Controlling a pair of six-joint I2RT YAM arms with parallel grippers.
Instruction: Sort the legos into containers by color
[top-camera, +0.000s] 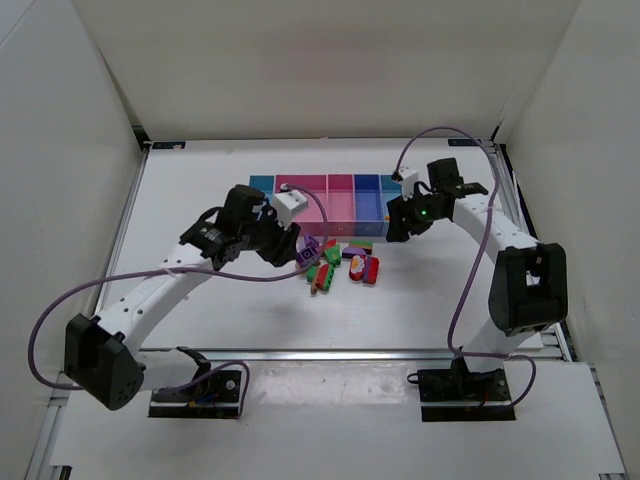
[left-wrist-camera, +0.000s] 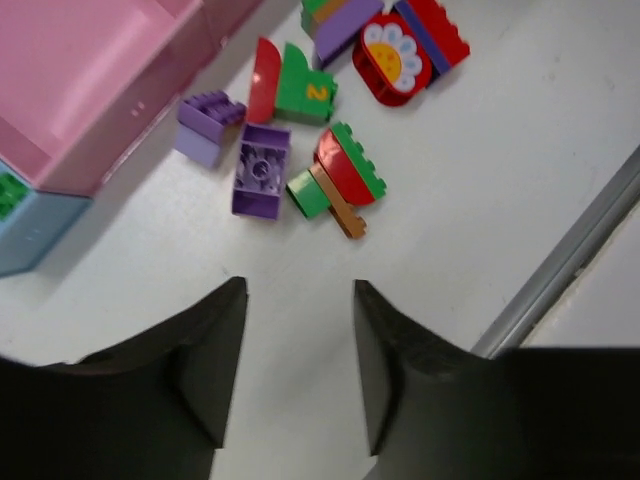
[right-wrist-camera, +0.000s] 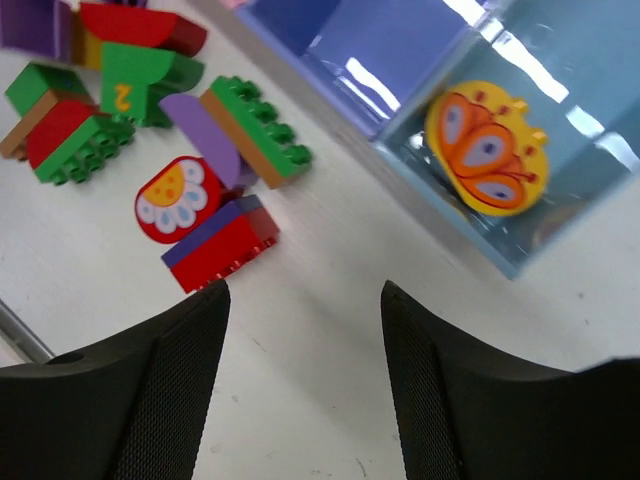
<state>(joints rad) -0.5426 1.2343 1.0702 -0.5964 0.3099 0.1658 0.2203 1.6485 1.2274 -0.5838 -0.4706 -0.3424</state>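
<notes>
Purple studded plastic lego brick (left-wrist-camera: 260, 172) on white table (left-wrist-camera: 480, 210), dead ahead of left gripper (left-wrist-camera: 298, 295), long axis pointing away, just beside pink plastic bin (left-wrist-camera: 80, 80). Left jaws part-open, empty; nearer arm. Right gripper (right-wrist-camera: 305, 295) parted, empty, by light blue plastic bin (right-wrist-camera: 470, 235) holding orange butterfly piece (right-wrist-camera: 487, 150).

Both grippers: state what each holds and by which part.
Nothing is held. The left gripper is open and empty over bare table near the purple brick; the right gripper is open and empty near the red brick.
</notes>
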